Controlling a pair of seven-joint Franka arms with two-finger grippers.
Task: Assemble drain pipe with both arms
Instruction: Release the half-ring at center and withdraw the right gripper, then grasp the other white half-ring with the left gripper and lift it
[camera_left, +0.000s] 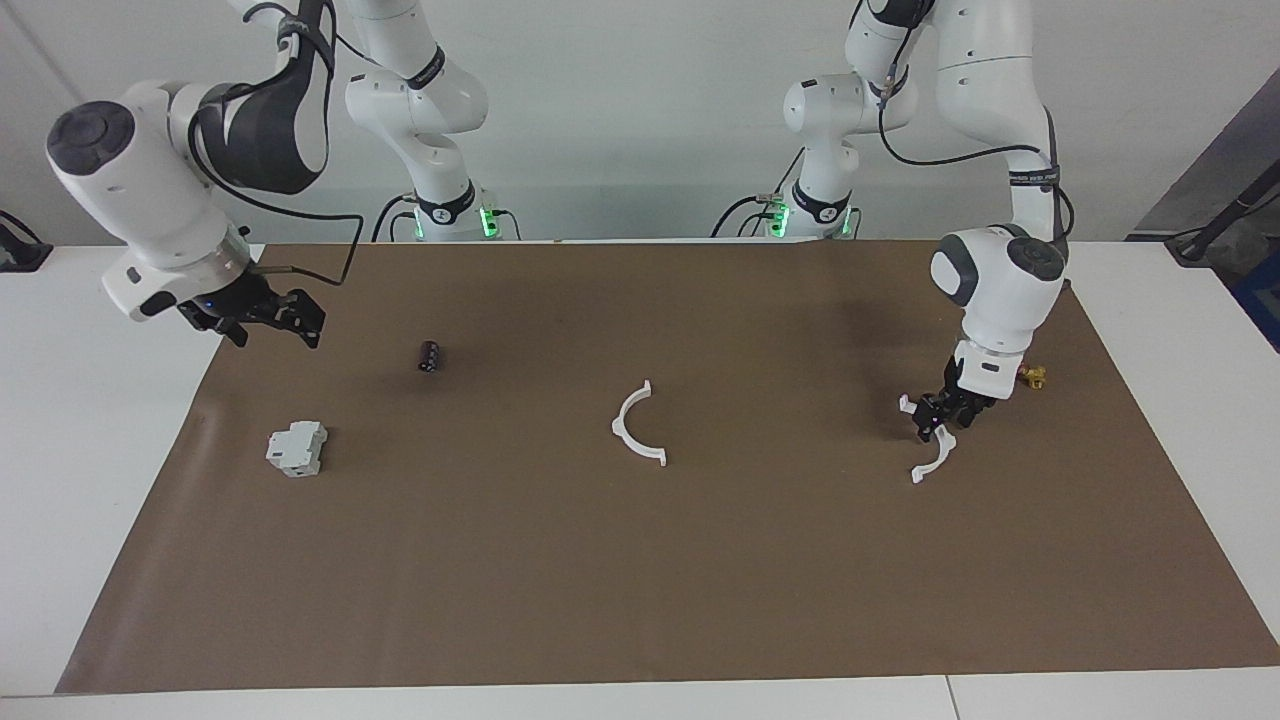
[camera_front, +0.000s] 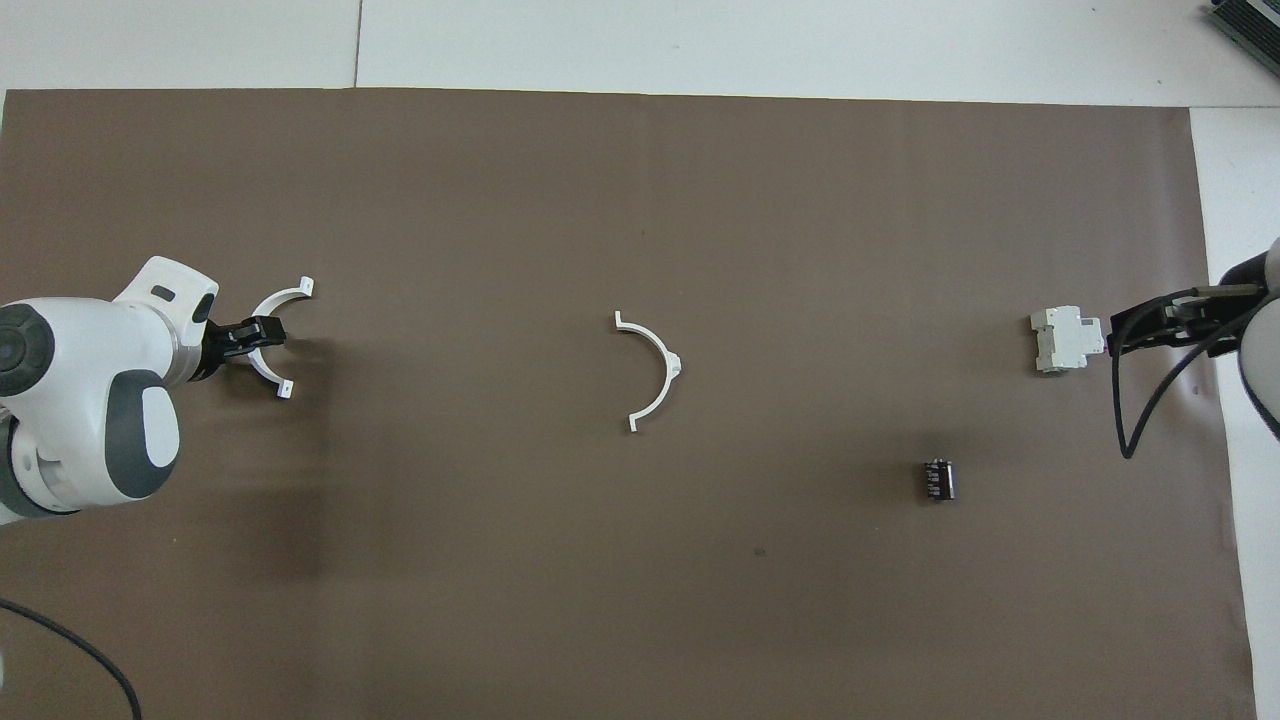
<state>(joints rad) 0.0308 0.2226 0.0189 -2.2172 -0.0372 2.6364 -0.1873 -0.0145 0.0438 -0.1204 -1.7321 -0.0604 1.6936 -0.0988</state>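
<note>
While the left gripper (camera_left: 937, 418) is closing on the thin white plastic half-ring arc (camera_left: 928, 462) at its table end, right gripper (camera_left: 268, 318) hanging open, the arc is risking slipping from a shallow pinch, its twin arc (camera_left: 636, 428) lying mid-mat.

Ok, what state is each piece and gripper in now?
left gripper: down on the end half-ring, grip unclear
right gripper: open, empty, raised over the right arm's end of the mat
end half-ring: flat on the mat, under the left gripper
middle half-ring: flat on the mat, free, unjoined
grey-white box: on the mat, untouched
black cylinder: lying on its side
</note>
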